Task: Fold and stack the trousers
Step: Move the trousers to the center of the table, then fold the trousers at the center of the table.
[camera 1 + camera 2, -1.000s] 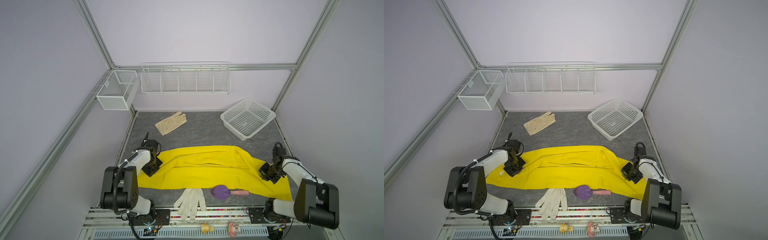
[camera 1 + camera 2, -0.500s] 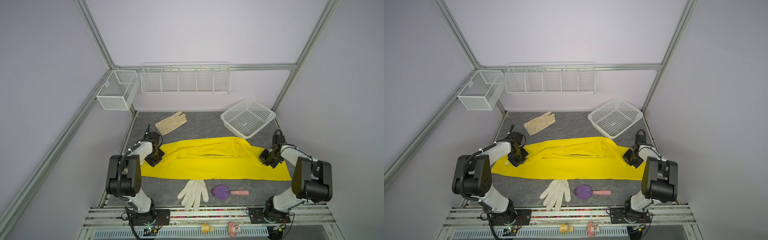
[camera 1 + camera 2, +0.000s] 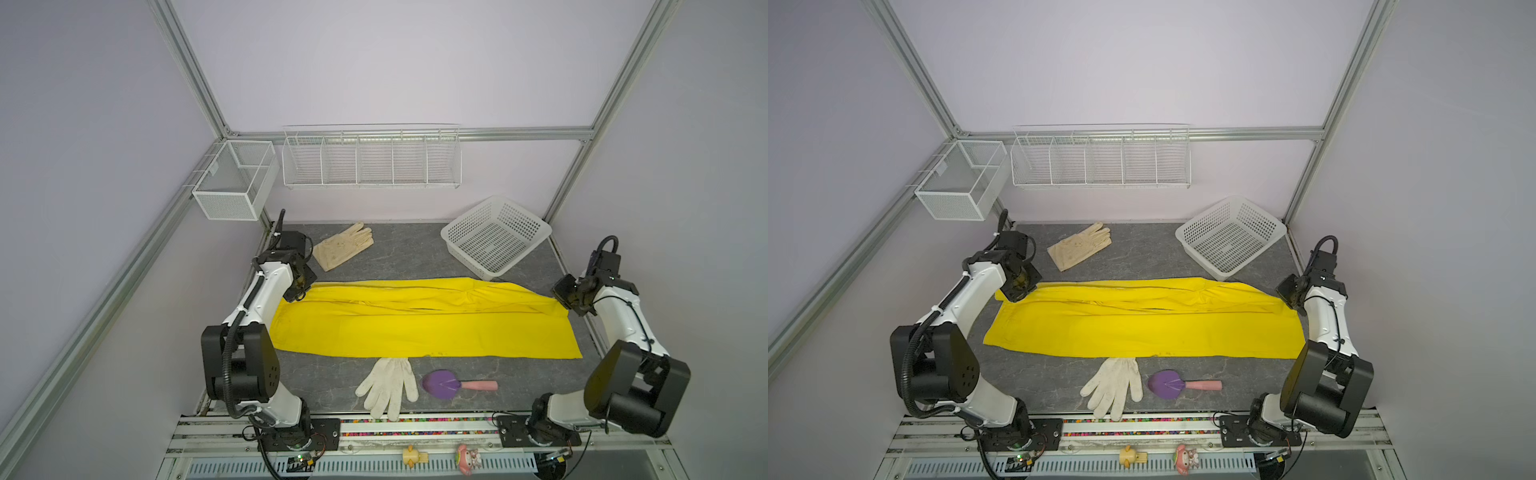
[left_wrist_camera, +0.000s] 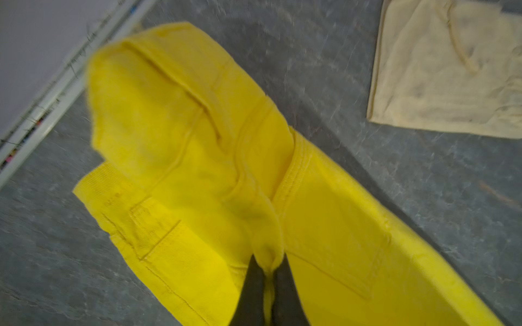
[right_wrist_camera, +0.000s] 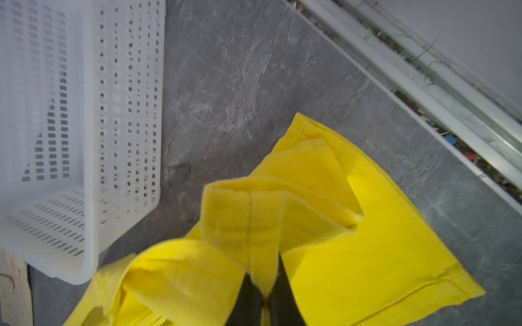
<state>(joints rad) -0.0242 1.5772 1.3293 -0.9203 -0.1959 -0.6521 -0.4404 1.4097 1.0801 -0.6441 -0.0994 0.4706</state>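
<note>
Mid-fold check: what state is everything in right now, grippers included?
Bright yellow cloth trousers: stretched long across the grey table, far corners pinched up.
Left gripper: fingers shut on trousers' waist end.
Right gripper: fingers shut on trousers' hem end.
White perforated plastic basket: upright, nothing inside.
Cream cloth glove: lying flat, far side.
White knit glove: lying flat, cuff at trousers' near edge.
Purple scoop with pink handle: lying flat, apart from trousers.

Bare mat (image 3: 407, 253) beyond trousers (image 3: 415, 328), flanked by cream glove (image 3: 343, 251) and basket (image 3: 496, 239)
</note>
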